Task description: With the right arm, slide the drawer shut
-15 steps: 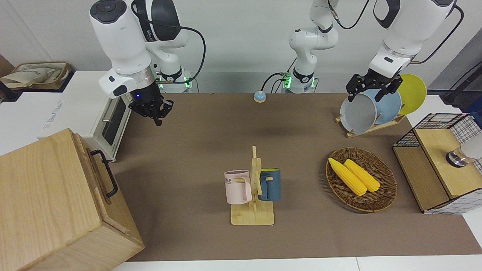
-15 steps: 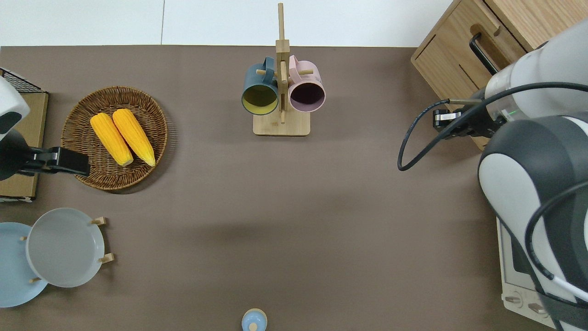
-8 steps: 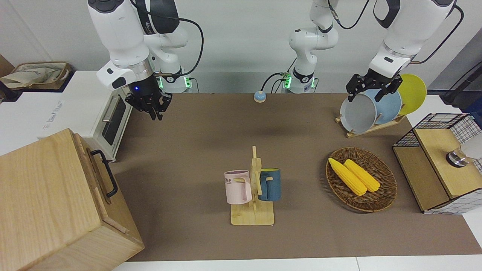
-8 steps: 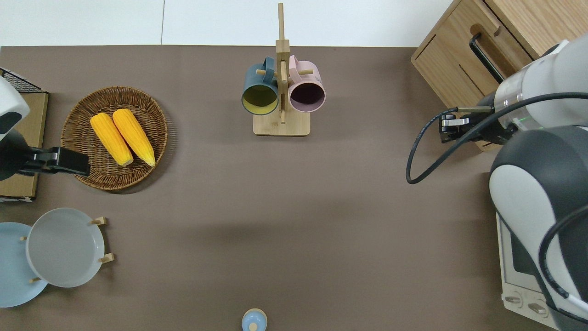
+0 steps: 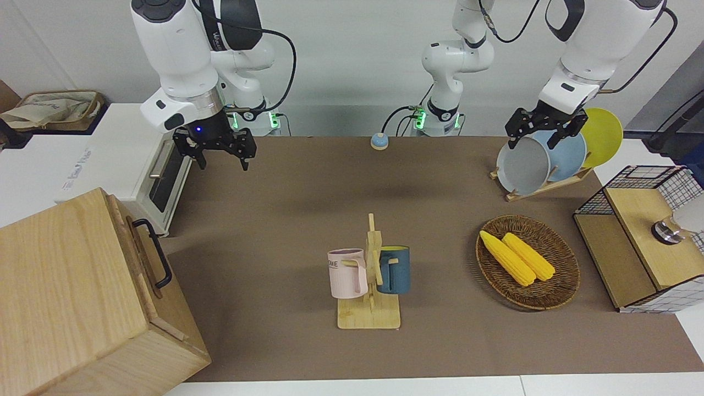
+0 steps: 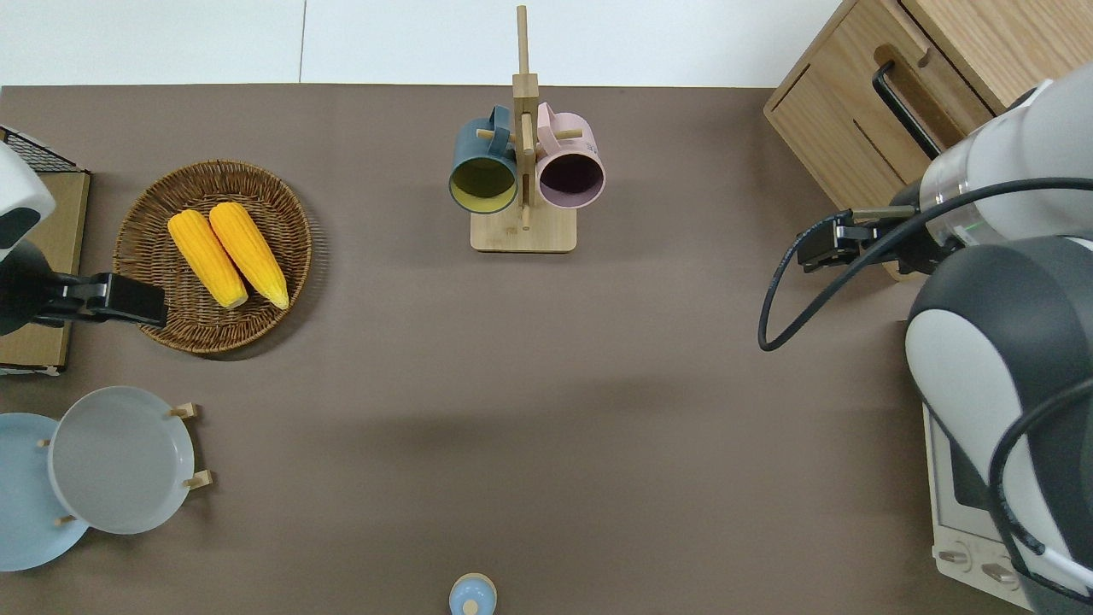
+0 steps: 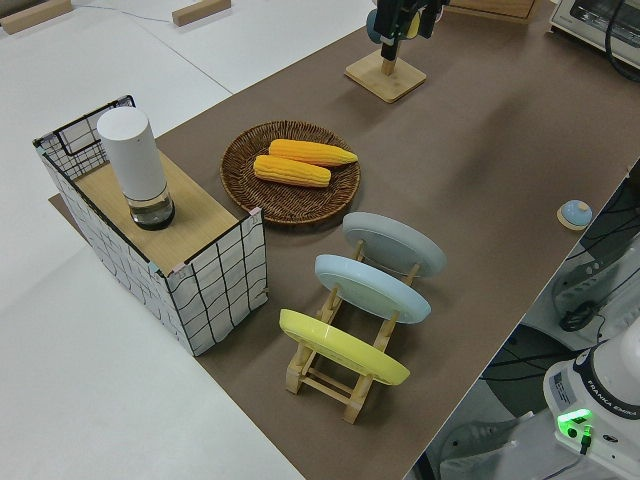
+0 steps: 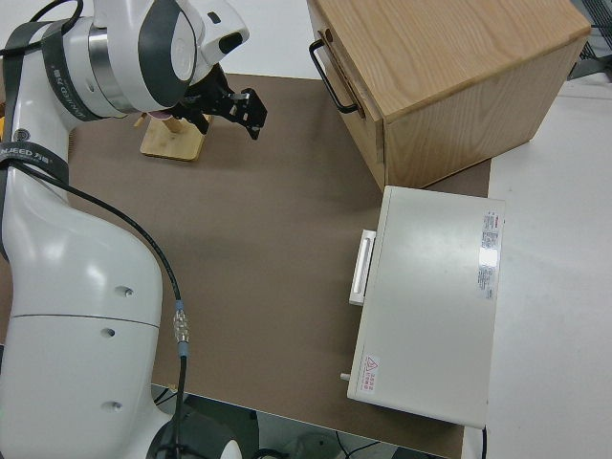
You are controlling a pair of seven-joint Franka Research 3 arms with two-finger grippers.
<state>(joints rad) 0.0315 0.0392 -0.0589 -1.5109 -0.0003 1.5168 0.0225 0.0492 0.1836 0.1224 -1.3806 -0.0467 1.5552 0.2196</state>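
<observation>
Notably, the cabinet [image 5: 82, 297] is cut off at the frame edge in the front and overhead views, so its full extent is not shown. The drawer [image 6: 862, 111] sits in its front face, panel close to flush with the cabinet, black bar handle [image 5: 154, 254] facing the mat; whether a small gap remains cannot be told. In the overhead view the right arm [image 6: 999, 342] hides part of the white oven [image 8: 430, 306] and the cabinet's nearer corner.

The right gripper [image 5: 216, 147] hangs in the air with fingers spread wide, holding nothing, over the brown mat [image 6: 529, 384] just off the cabinet's nearer corner, apart from the handle. The left arm is parked; its gripper [image 5: 542, 127] appears spread as well.

The mat covers most of a white table. A mug rack [image 5: 369, 286] stands mid-table, a wicker basket [image 6: 154, 316] with two corn cobs [image 5: 517, 257] and a plate rack [image 7: 345, 375] lie toward the left arm's end. A wire-mesh box [image 7: 160, 250] sits at that end's edge.

Open mat lies between the cabinet front and the mug rack.
</observation>
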